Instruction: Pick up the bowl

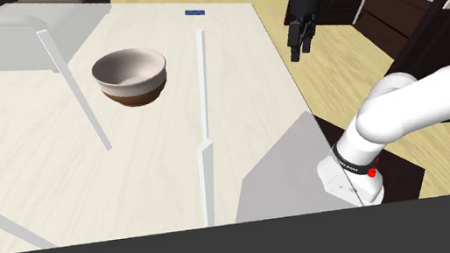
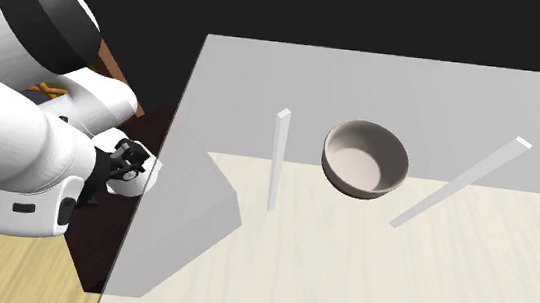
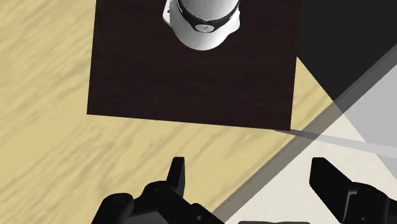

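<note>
The bowl is white inside with a brown base and stands upright on the pale wooden table, toward its far side. In the second exterior view the bowl sits between two thin white posts. My black gripper hangs off the table's edge, well away from the bowl toward the shoulder view's right, fingers pointing down. In the wrist view the gripper is open, its two fingers wide apart with nothing between them, over the wooden floor and the table's corner.
Thin white upright posts stand on either side of the bowl. A small blue item lies at the table's far edge. The dark stand top with the arm's white base lies below the hand. Dark cabinets stand behind.
</note>
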You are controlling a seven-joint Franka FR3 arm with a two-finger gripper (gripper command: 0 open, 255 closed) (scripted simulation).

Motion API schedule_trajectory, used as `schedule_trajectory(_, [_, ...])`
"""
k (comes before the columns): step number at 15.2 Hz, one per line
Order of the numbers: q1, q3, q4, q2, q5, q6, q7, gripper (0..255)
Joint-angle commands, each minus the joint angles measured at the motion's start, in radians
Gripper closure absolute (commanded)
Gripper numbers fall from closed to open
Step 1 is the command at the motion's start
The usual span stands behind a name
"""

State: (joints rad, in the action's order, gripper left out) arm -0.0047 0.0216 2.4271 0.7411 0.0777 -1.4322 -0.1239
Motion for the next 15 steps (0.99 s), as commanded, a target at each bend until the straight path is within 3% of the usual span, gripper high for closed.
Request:
schedule_trajectory(1, [0.0,0.0,0.0,0.0,0.0,0.0,0.0,0])
schedule_trajectory(8, [0.053,-0.106,-0.113,-0.151,0.101,-0.104,0.112,0])
schedule_trajectory(15, [0.09,-0.202,-0.273,-0.324,0.153,-0.189,0.22,0])
